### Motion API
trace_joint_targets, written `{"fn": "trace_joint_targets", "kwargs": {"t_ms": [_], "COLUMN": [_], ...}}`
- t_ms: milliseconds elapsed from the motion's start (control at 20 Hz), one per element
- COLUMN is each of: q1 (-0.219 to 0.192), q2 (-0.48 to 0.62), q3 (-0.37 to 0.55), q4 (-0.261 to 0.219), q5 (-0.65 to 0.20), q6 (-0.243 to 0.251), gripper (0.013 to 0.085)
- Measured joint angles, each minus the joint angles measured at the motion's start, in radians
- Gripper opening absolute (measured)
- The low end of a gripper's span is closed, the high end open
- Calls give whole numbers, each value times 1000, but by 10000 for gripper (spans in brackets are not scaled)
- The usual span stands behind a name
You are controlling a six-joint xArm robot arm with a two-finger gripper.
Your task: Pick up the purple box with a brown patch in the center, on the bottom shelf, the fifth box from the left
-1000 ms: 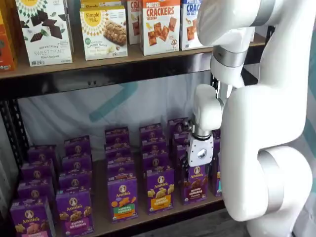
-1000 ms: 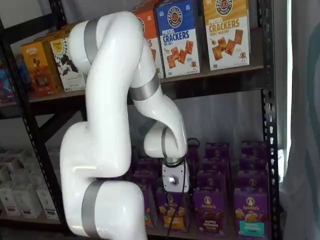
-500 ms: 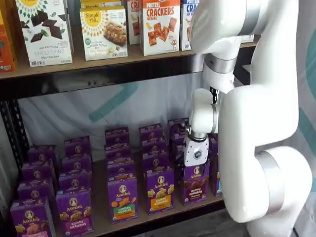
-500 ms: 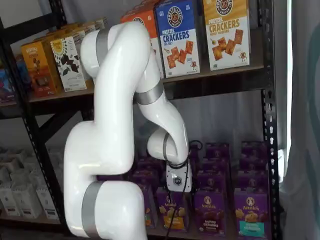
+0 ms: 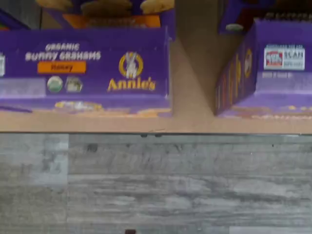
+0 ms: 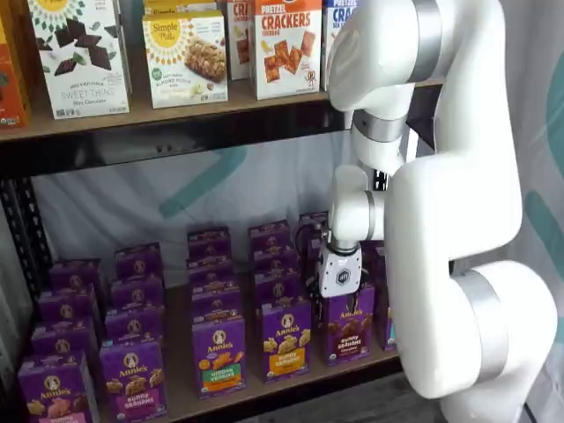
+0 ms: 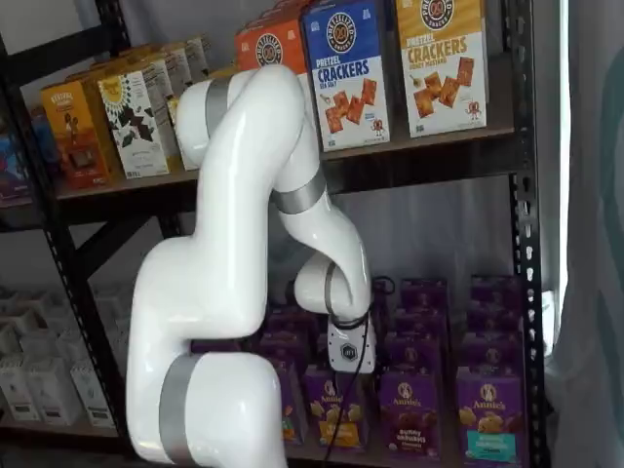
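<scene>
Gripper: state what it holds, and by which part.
Cannot be told: the gripper shows little more than its white body above the purple box.

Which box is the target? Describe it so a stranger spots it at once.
Go to the bottom shelf of the black rack, front row of purple cartons. The purple box stands under the white arm's wrist: dark brown cookies and a maroon band, whereas the carton on its left has a yellow band.

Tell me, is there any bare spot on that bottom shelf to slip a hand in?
Mostly narrow strips of bare board on the bottom shelf: one between the honey Bunny Grahams box and the neighbouring purple carton, plus the front lip. Elsewhere the Annie's columns stand crowded, save for a wider gap between the second and third from the left.
</scene>
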Motion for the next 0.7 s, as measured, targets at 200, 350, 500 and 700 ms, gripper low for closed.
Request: {"fn": "trace_joint_targets", "kwargs": {"t_ms": [200,350,500,700], "q1": [-20,-37,-52,-79], "q2": [51,89,113,138], "q3": [-72,-131,-172,-220], "q4": [-77,-131,-125,-146], "q5": [21,46,62,80], "q6": [56,92,71,65], "gripper": [850,850,850,850]}}
